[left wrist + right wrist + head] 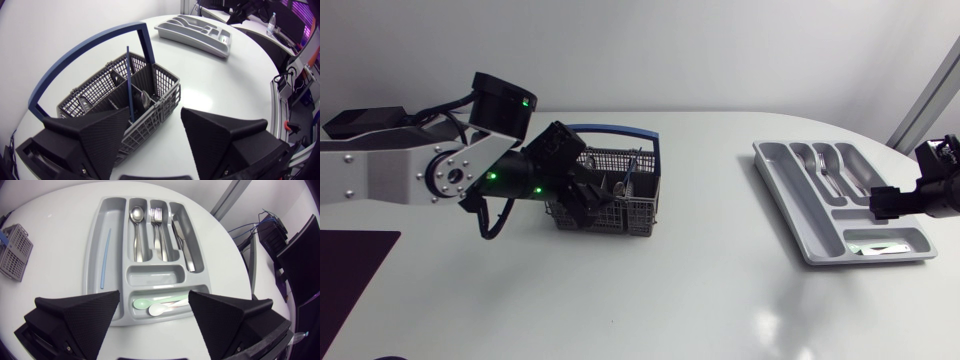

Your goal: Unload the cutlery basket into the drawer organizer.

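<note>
Counts: one grey plastic mesh cutlery basket (620, 200) with a blue arched handle, one grey moulded plastic drawer organizer (782, 203), two arms.
Placement: basket left of centre on the glossy white table (700, 300), organizer well apart at the table's right end.
Left gripper (585, 205): released, wedge fingers spread wide, nothing grasped; the basket's near corner sits just ahead of and between them.
Right gripper (886, 203): released, fingers wide apart above the organizer's near end, holding nothing.
Left wrist only: basket (165, 85) interior, with one thin dark blue stick (129, 80) standing upright and one metal piece (144, 98) beside it; type unclear. Left gripper (155, 140) at the lower edge.
Right wrist: organizer (91, 255) has six compartments. One metal spoon (136, 230), stacked metal forks (157, 230), metal knives (181, 242); exact fork and knife counts unclear. One thin light-blue stick (104, 255) in the long side compartment. One mint-green plastic spoon (144, 302) and one white plastic spoon (160, 310) in the end compartment, between the fingers of the right gripper (155, 315).
Head view: shows metal cutlery and pale pieces in the organizer.
</note>
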`<state>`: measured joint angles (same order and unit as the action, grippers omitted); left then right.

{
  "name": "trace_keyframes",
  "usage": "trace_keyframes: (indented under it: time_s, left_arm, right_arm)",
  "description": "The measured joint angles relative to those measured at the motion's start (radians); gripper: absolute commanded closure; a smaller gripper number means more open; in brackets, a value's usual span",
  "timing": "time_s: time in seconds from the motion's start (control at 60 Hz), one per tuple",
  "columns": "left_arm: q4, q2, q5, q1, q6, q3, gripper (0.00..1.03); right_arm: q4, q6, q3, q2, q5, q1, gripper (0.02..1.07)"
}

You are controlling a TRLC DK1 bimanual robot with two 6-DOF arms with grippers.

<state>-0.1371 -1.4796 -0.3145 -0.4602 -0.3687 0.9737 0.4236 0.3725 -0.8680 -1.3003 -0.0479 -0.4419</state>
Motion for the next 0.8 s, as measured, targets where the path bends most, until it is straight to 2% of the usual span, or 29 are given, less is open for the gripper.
trace_keyframes:
  time_s: [0.1,0.233,0.55,0.617,0.75,0.8]
  left_arm:
    - [0.0,-0.047,-0.029,0.001,0.042,0.052,0.39]
    - [-0.002,-0.085,-0.04,0.001,0.081,0.097,0.41]
    - [-0.062,-0.171,-0.044,0.016,0.085,0.174,0.44]
    - [-0.072,-0.182,-0.044,0.02,0.085,0.185,0.48]
    - [-0.076,-0.2,-0.044,0.02,0.085,0.195,0.49]
    - [-0.076,-0.206,-0.044,0.02,0.085,0.196,0.54]
  right_arm:
    - [0.003,-0.011,0.0,0.01,-0.037,0.002,0.07]
    - [0.003,-0.025,0.002,0.01,-0.072,0.002,0.07]
    - [-0.013,-0.029,0.021,0.01,-0.135,0.0,0.07]
    - [-0.023,-0.029,0.022,0.01,-0.146,0.0,0.07]
    - [-0.038,-0.029,0.033,0.01,-0.158,-0.005,0.07]
    - [-0.039,-0.029,0.041,0.01,-0.159,-0.005,0.07]
